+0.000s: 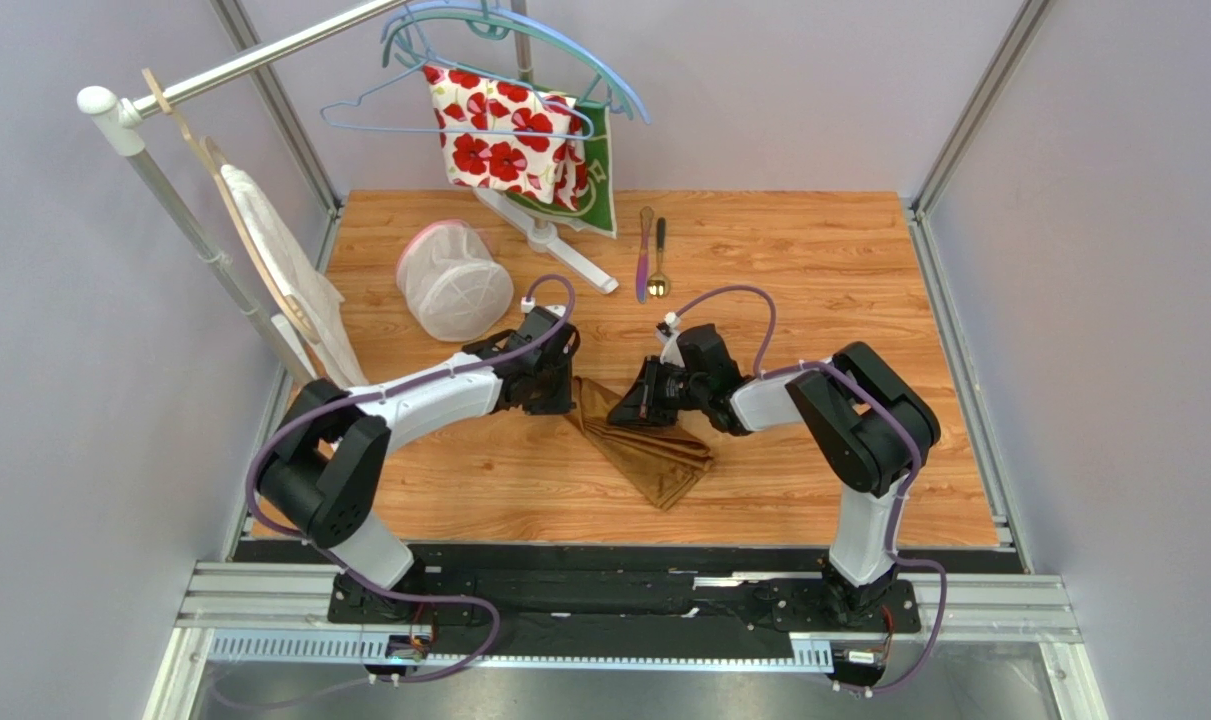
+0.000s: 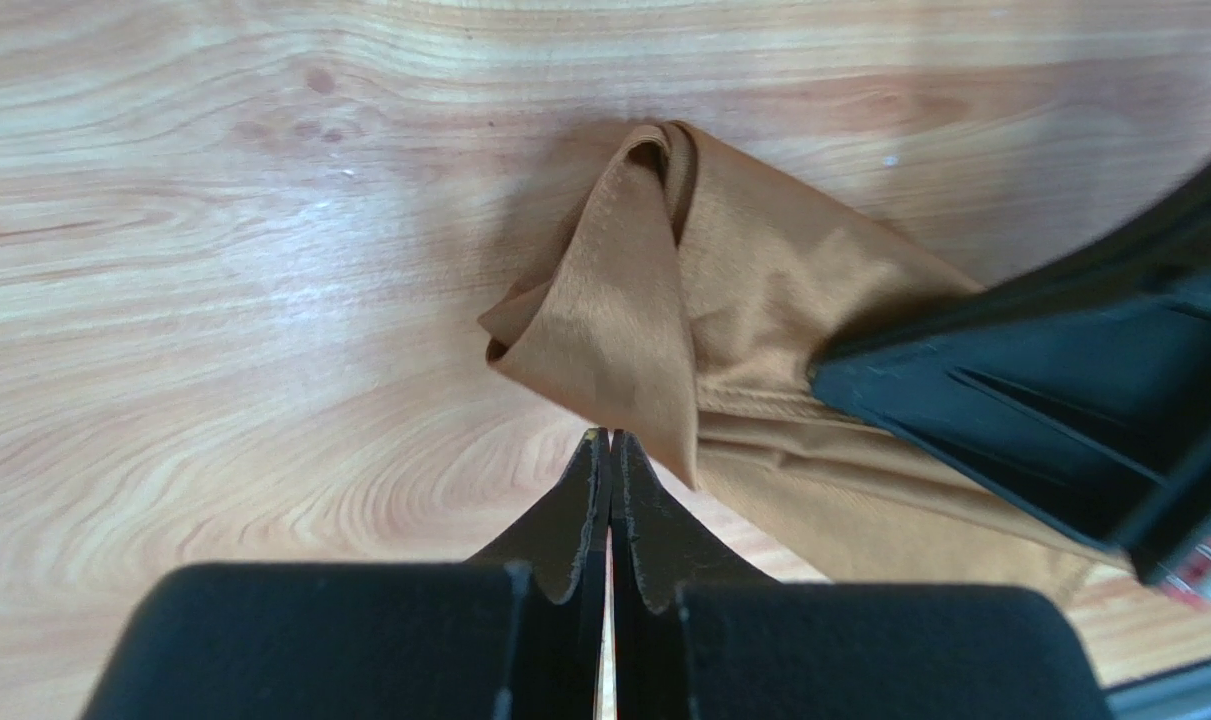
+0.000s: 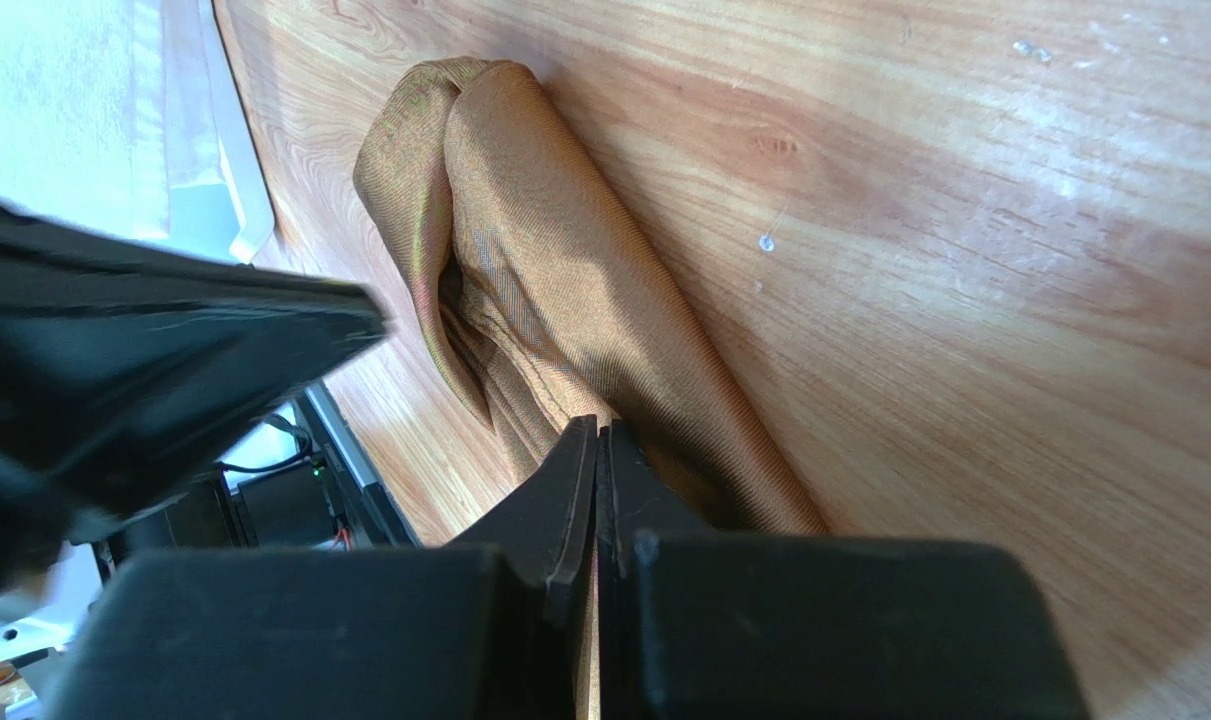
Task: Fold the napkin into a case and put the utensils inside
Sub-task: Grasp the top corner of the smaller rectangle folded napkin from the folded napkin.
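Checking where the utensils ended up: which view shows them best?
Top external: the utensils lie side by side on the table, apart from the napkin. Neither wrist view shows them.

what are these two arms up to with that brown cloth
Both arms are working the golden-brown napkin, which lies partly folded on the wooden table. The left fingers and right fingers are shut at its far end. The pink knife and spoon lie untouched at the far side.

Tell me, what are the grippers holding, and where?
Cannot tell: the left gripper and right gripper are shut, tips against the napkin, no cloth visibly pinched.
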Controlling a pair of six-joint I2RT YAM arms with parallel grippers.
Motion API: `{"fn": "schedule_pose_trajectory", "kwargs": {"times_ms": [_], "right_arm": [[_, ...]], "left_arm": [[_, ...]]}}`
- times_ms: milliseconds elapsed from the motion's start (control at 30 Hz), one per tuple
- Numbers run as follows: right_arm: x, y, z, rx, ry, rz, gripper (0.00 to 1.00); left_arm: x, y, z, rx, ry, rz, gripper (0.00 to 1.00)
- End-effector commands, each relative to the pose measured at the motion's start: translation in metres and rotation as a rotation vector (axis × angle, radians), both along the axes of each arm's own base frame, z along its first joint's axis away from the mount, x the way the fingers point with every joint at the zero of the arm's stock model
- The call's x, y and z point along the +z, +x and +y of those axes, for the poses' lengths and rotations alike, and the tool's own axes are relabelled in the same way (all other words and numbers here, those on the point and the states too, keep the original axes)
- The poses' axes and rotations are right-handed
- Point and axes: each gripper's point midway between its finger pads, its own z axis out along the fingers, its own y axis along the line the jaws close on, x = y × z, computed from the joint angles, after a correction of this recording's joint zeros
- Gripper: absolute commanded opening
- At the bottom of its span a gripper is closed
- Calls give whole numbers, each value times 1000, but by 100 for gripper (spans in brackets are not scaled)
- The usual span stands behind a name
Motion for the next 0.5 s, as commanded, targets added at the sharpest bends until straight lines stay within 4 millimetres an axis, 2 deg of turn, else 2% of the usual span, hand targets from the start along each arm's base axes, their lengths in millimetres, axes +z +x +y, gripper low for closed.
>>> {"fn": "schedule_pose_trajectory", "kwargs": {"times_ms": [0, 133, 267, 467], "right_arm": [[-27, -4, -10, -32, -83, 40, 0], [-26, -3, -5, -42, -74, 50, 0], [-23, -11, 10, -32, -67, 58, 0], [-16, -12, 16, -68, -47, 65, 0]], "left_arm": [[-8, 6, -17, -25, -41, -21, 1], [-23, 4, -28, -42, -26, 10, 0], [-29, 0, -39, -56, -27, 13, 0], [-31, -3, -36, -54, -10, 23, 0]]}}
